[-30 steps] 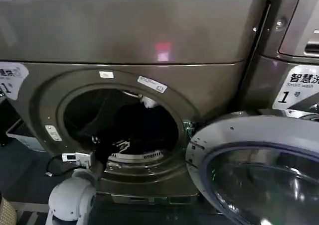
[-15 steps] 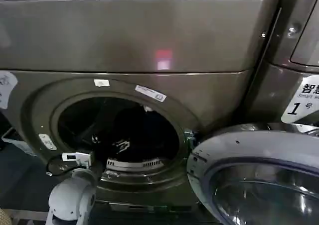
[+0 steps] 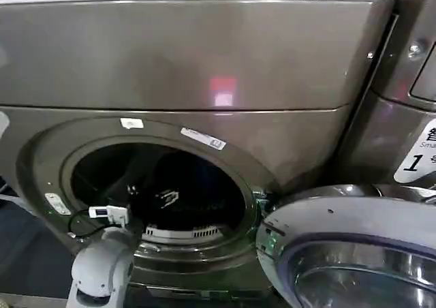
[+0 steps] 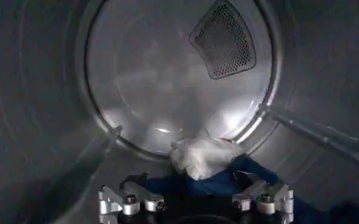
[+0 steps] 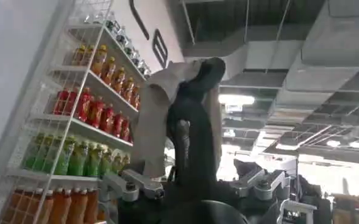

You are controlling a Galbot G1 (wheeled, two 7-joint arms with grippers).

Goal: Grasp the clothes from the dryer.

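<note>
The dryer [image 3: 204, 63] is a bronze-grey front-loader. Its round porthole is uncovered and its glass door [image 3: 354, 253] is swung out at the lower right. My left arm [image 3: 102, 267] reaches through the porthole, with the left gripper [image 3: 165, 199] inside the dark drum. In the left wrist view the clothes lie on the drum floor: a whitish-grey garment [image 4: 200, 155] on top of navy fabric [image 4: 228, 179]. The left gripper [image 4: 194, 204] hangs just over the navy fabric. My right gripper [image 5: 191, 140] is held high, open and empty, with a grey and dark shape behind it.
A similar machine [image 3: 409, 83] stands close at the dryer's right. The drum's back wall has a mesh vent [image 4: 223, 39], and a raised paddle [image 4: 325, 137] runs along its side. A shelf of bottled drinks [image 5: 81, 122] stands behind the right gripper.
The porthole now sits lower and further left in the head view. The pale patch at its upper edge is gone. The left gripper remains inside the drum.
</note>
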